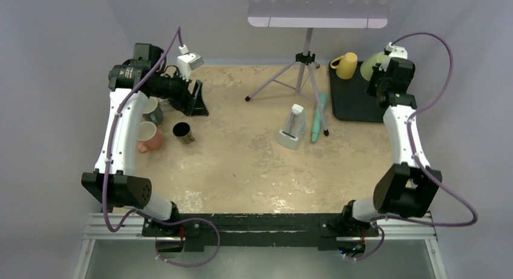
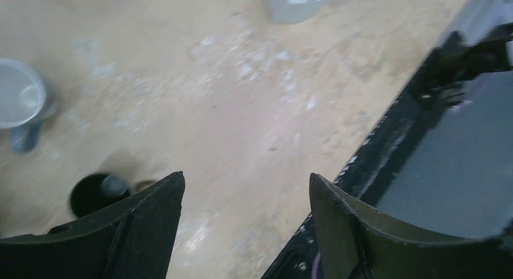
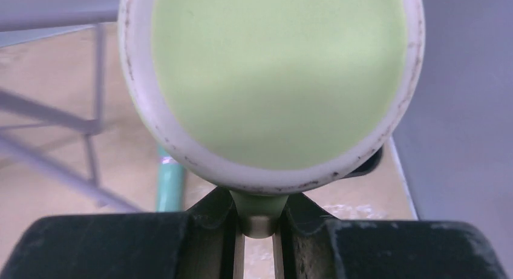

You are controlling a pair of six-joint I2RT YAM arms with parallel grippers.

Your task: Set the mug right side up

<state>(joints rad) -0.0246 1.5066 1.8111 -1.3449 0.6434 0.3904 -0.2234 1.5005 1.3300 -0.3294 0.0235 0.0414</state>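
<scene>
Green mug (image 3: 275, 73) was clamped by its handle in right pincer (image 3: 259, 223), aloft by far-right tray (image 1: 357, 106), base facing wrist. Mid-turn, likely; next needed wrist roll, then handover to left pincer. Left pincer (image 2: 247, 197) gaped wide.

Mug (image 1: 374, 66): pale green, white-ringed base toward my right wrist camera, handle (image 3: 259, 213) pinched in the right gripper (image 3: 259, 230), at the far right.

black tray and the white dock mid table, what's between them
A teal tool lies between the white dock and the black tray, with a tripod leg running alongside it; the top view shows this.
</scene>
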